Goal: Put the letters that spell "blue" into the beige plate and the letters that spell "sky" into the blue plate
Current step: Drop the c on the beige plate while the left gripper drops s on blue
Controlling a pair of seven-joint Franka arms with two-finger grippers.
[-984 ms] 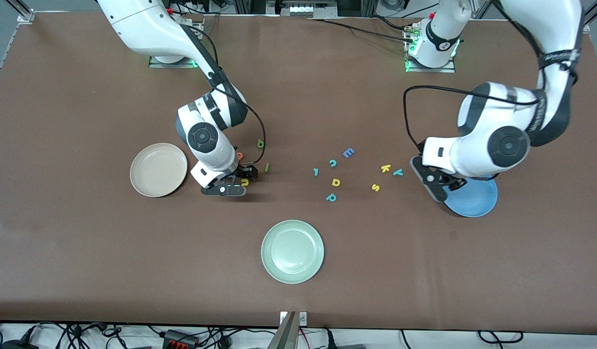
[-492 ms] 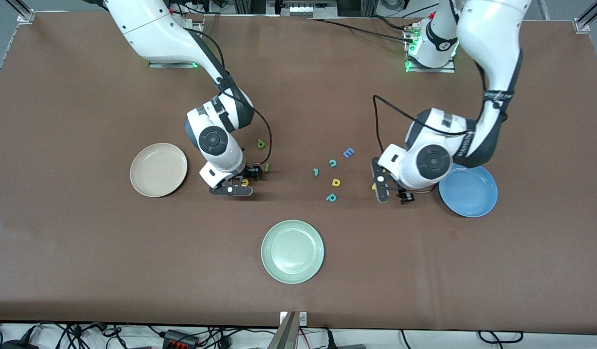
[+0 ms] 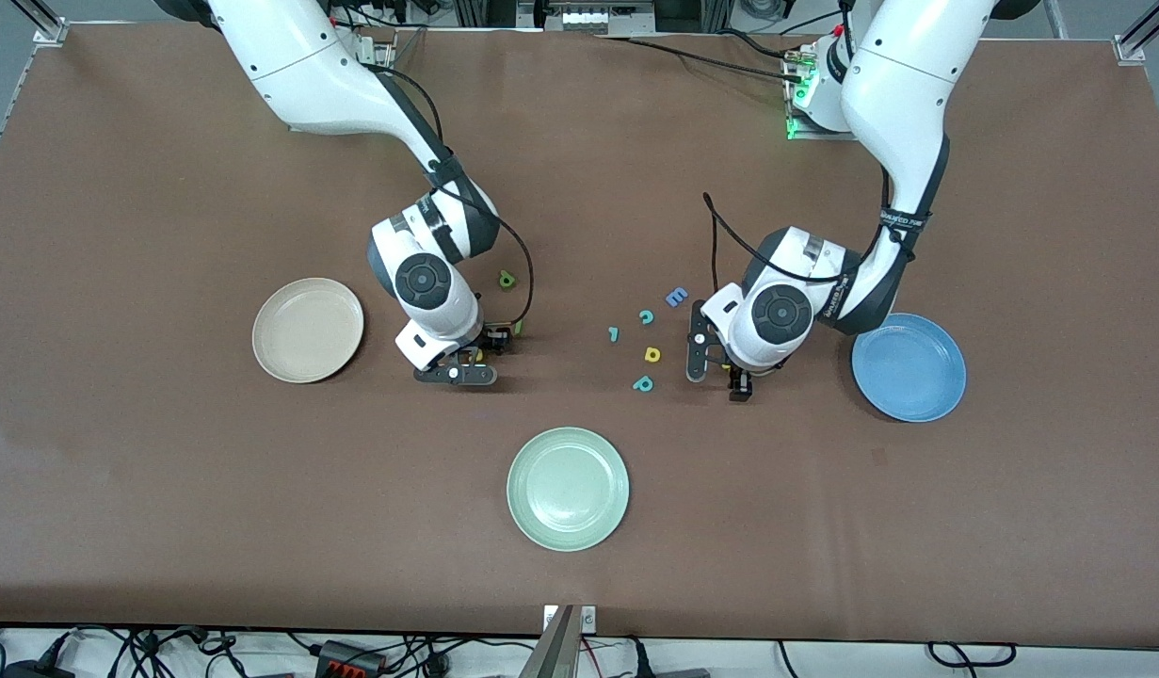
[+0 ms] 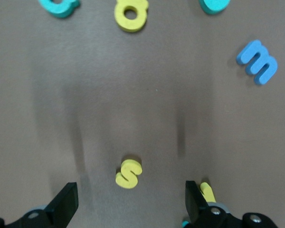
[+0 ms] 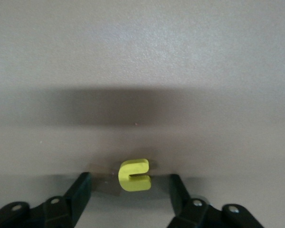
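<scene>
Front view: both arms were lowered at mid-table. The right gripper was set low over the yellow u, between the beige plate toward the right arm's end of the table and the green l; the dark green b lay nearer the base edge. The left gripper was set low beside the blue plate. Both plates were seen w/o letters. The orange e, k and y were hidden by the arms.

Left wrist view: the yellow s was shown between widely released fingers, untouched; a yellow piece, prob. the k, was seen just beside one finger.

Right wrist view: the u was straddled by parted fingers, w/ gaps both sides, so nothing was grasped.

Step judged: first picks, u for beige, s for blue. Next: claws to be clenched squarely, then lifted. The gaps around each letter were given by wrist views only; the plates by the front view only.
</scene>
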